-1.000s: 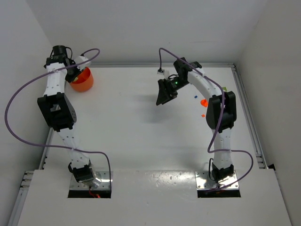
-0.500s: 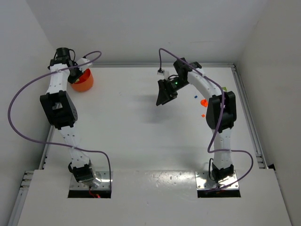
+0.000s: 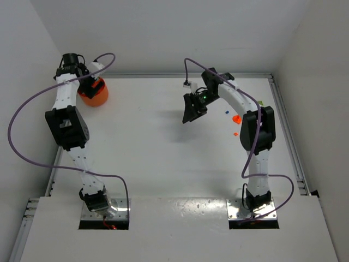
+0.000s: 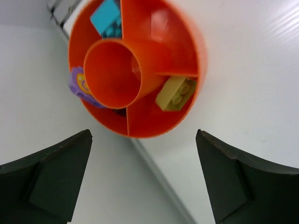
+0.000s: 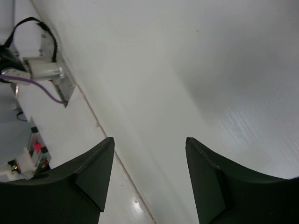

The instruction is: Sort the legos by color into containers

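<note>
L tool (image 4: pixel 143 135) jaws wide apart, empty, just over bowl (image 4: pixel 163 32) at far-left table (image 3: pixel 142 142) corner; yellow-green lego (image 4: pixel 176 92) inside. Lift straight up or you'll clip and tip it. R tool (image 5: pixel 149 140) apart, empty.

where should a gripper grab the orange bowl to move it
Probably the central tube, from straight above: it stands upright and is narrower than the left gripper's open jaws, while the orange bowl's outer wall looks too wide.

Orange bowl (image 4: pixel 189 44) top cut by frame; purple lego (image 4: pixel 73 80) half hidden behind centre cup (image 4: pixel 112 72).
</note>
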You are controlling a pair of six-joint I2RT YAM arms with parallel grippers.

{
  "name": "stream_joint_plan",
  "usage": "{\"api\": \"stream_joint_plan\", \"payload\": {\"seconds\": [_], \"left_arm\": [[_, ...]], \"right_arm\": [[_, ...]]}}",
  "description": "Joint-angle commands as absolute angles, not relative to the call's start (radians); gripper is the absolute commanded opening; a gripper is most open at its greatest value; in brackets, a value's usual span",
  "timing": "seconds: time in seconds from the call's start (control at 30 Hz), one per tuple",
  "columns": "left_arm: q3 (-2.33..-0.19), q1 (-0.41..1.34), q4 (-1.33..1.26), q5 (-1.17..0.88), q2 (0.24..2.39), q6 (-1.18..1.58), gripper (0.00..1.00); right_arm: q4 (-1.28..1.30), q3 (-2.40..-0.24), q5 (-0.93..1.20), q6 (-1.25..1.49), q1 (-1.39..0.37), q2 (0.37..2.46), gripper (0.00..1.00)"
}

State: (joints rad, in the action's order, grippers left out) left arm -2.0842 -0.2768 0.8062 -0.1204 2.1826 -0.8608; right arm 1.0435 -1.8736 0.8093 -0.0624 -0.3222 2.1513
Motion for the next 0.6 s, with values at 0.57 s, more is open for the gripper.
{"api": "stream_joint_plan", "payload": {"seconds": [0.57], "left_arm": [[-1.659, -0.166, 0.672, -0.857, 1.528, -0.279, 1.0]], "right_arm": [[0.81, -2.132, 0.193, -0.207, -0.009, 2.196, 0.55]]}}
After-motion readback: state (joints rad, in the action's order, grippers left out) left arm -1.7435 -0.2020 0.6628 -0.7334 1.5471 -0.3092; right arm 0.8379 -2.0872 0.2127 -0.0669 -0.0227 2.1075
